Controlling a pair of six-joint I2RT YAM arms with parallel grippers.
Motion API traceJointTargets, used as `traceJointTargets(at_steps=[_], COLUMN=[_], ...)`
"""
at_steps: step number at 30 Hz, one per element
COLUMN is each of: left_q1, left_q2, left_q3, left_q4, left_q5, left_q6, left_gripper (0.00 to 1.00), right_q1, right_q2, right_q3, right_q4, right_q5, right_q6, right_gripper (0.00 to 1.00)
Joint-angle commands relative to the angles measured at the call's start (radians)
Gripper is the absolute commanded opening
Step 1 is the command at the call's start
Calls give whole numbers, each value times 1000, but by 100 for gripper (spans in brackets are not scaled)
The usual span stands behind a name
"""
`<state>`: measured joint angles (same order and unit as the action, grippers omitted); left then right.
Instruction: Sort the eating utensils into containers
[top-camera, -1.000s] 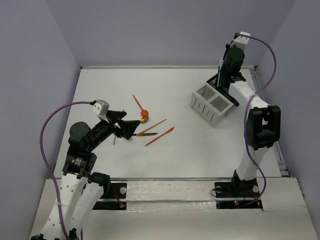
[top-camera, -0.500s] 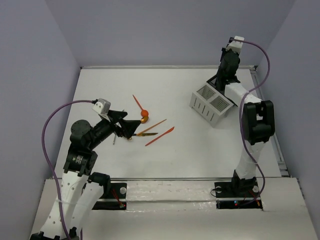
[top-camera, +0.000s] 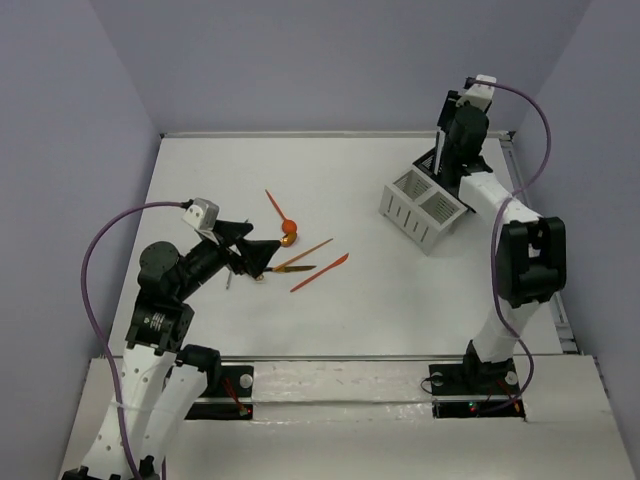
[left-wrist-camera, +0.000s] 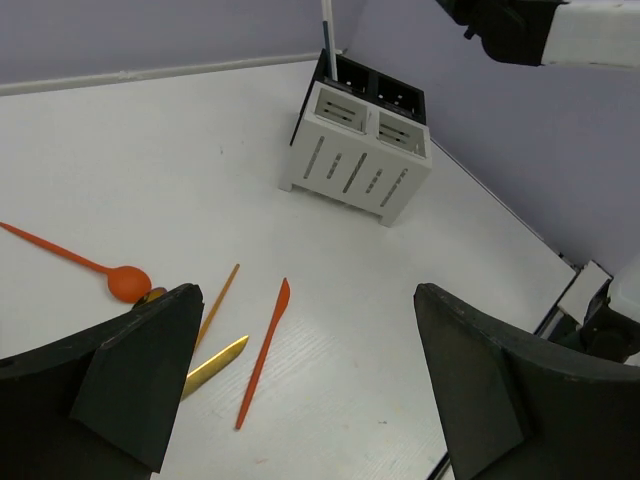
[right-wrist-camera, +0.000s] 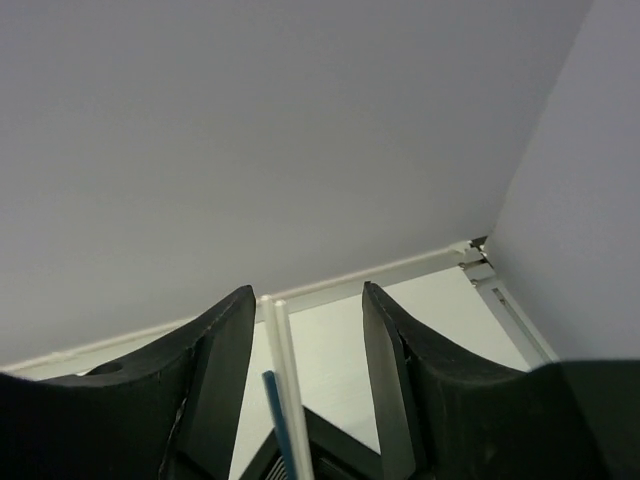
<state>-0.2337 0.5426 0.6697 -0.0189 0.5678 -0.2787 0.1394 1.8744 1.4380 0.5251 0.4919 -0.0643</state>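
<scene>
Several eating utensils lie mid-table: an orange round-bowled spoon (top-camera: 281, 213) (left-wrist-camera: 70, 262), a thin gold-brown stick (top-camera: 305, 252) (left-wrist-camera: 220, 300), a gold-bladed knife (top-camera: 295, 268) (left-wrist-camera: 215, 363) and an orange knife (top-camera: 320, 272) (left-wrist-camera: 264, 348). My left gripper (top-camera: 260, 256) (left-wrist-camera: 305, 290) hangs open just left of them, holding nothing. The containers, a white slatted caddy (top-camera: 418, 208) (left-wrist-camera: 358, 165) joined to a black box (top-camera: 432, 166) (left-wrist-camera: 380, 88), stand far right. My right gripper (top-camera: 449, 158) (right-wrist-camera: 308, 295) hovers open over the black box. Two white sticks (right-wrist-camera: 285, 380) and a blue one (right-wrist-camera: 274, 420) stand between its jaws, close to the left finger.
The table's back edge rail (right-wrist-camera: 400, 268) and right rail (top-camera: 512, 160) run close behind the containers. Grey walls enclose the table on three sides. The right arm's links (top-camera: 525, 255) rise along the right edge.
My right gripper has gone from shut to open, and its wrist has shifted slightly above the black box. The left arm and the utensils on the table have not moved.
</scene>
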Motion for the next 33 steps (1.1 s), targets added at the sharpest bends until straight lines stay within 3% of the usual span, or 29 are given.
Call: traceJointTargets(at_steps=[1,5,8,10,13,16,17,18,21,33], left_q1=[7,16,25,25,25,25,25,25,25,25], left_q2=[-23,-35,-35,-33,-33,-41,-43,-44,-44,-47], left_q3=[25,24,22,24,21,19,19,19,19,19], left_q4=[57,51,46,46,45,48,50,50,53,54], left_q5=[7,-16,-29,-32,-28,-22,-20,-20,-16,-5], left_q6=[-2,-4,-5,-7,-11,-14,-14,-16,-16,-14], left_gripper=[99,99,99,99,99,99,99,99,99,99], right_q1=[43,152,300,392,521,601,647,673,753,845], right_q2=[-224,-333,-360,-353,-325,-331,-328,-324,-261,-77], right_q3=[-20,-131,-220,-257,-306,-364,-379,-393,-369,-326], right_q4=[-152,-284,-390,-491,-596,-606,-609,-616,-677,-727], right_q5=[-110,-235,-285,-334,-291,-266,-276,-273,-231,-93], right_q6=[190,306,342,386,457,512,536,567,630,808], right_gripper=[51,31,17,17,18,28,33,47,61,61])
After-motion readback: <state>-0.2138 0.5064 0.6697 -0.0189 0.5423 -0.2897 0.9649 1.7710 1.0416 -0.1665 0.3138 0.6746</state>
